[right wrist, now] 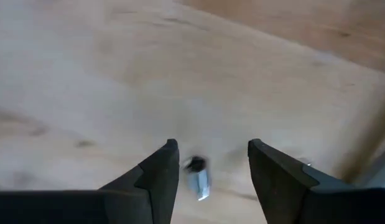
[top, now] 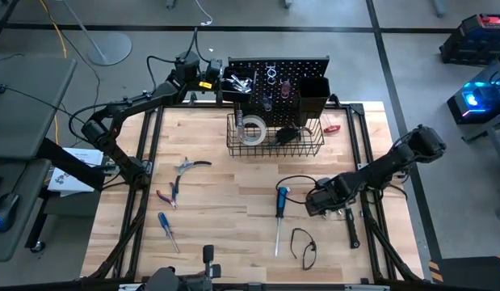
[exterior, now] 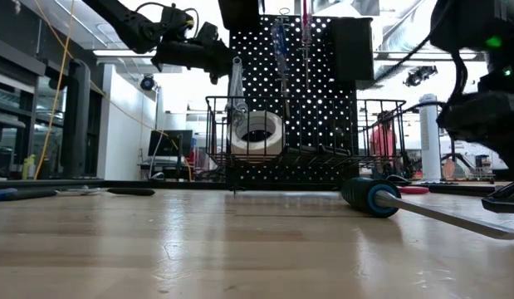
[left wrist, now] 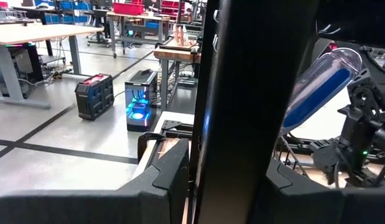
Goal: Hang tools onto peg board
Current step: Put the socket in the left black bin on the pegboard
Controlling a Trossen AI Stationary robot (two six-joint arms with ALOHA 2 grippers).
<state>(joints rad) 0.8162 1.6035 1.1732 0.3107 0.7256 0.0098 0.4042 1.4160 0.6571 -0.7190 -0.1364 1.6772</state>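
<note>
Tabletop [top: 233, 218] holds two screwdrivers [top: 279, 212] and two pliers [top: 178, 182].

Lighting, as we find it: even overhead light in the high view, the wooden tabletop [top: 233, 218] bright, shadows short and soft. In the low view we face strong backlight from the room behind; the peg board [exterior: 302, 91] and wire basket [exterior: 298, 137] read as near silhouettes, and the near tabletop is out of focus with a pale sheen. In the left wrist view we note a close dark upright filling the centre, blurred. The right wrist view is smeared throughout; a small silver object [right wrist: 197, 174] shows a glint.
</note>
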